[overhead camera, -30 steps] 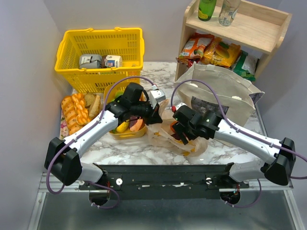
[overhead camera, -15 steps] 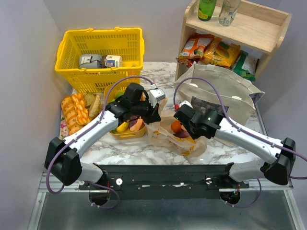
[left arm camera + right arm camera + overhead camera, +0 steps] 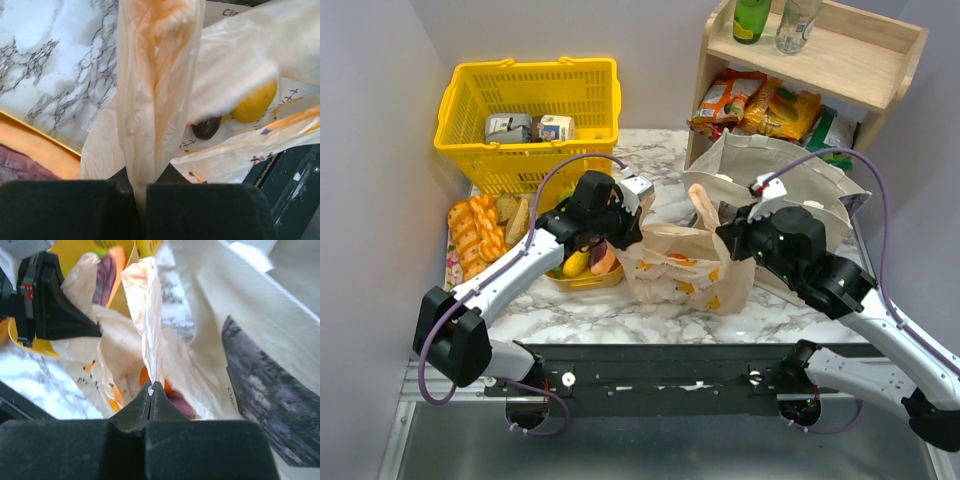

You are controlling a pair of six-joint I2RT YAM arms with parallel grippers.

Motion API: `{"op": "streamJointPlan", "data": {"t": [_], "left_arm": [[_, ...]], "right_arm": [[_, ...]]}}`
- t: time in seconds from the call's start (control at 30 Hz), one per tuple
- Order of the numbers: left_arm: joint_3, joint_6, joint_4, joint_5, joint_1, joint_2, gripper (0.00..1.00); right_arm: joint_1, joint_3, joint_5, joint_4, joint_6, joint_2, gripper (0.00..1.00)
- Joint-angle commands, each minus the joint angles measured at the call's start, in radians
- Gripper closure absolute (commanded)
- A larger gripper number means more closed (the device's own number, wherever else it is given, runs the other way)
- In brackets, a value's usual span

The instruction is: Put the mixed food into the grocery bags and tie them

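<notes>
Peach plastic bag [image 3: 685, 268] held up by both handles on the marble counter [image 3: 570, 308].
Left fingers [image 3: 75, 207] pinch the left handle, right fingers [image 3: 200, 445] pinch the right one; a lemon [image 3: 256, 102] lies inside, canvas tote [image 3: 800, 195] just beyond on the right.

The top camera looks down from above and behind over the whole tabletop [image 3: 585, 305]. Both wrist cameras face the peach bag [image 3: 685, 265] from very close (its film fills part of them); all three views share it.
</notes>
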Motion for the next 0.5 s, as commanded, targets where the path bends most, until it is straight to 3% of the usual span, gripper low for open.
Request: {"op": "streamJointPlan", "data": {"t": [0.0,0.17,0.3,0.47], "left_arm": [[0.002,-0.04,0.004,-0.04,0.045,0.019,1.0],[-0.018,-0.034,0.036,-0.026,0.047,-0.01,1.0],[-0.01,-0.031,0.014,-0.083,0.048,-0.018,1.0],[-0.021,-0.039,0.059,0.024,0.048,-0.042,1.0]], "right_arm": [[-0.082,-0.163,-0.055,0.219,0.063,-0.079,0.99],[-0.101,-0.243,0.175,0.252,0.135,-0.038,0.99],[-0.13,-0.275,0.243,0.282,0.168,-0.027,0.99],[-0.13,-0.329,0.129,0.441,0.045,-0.103,0.99]]}}
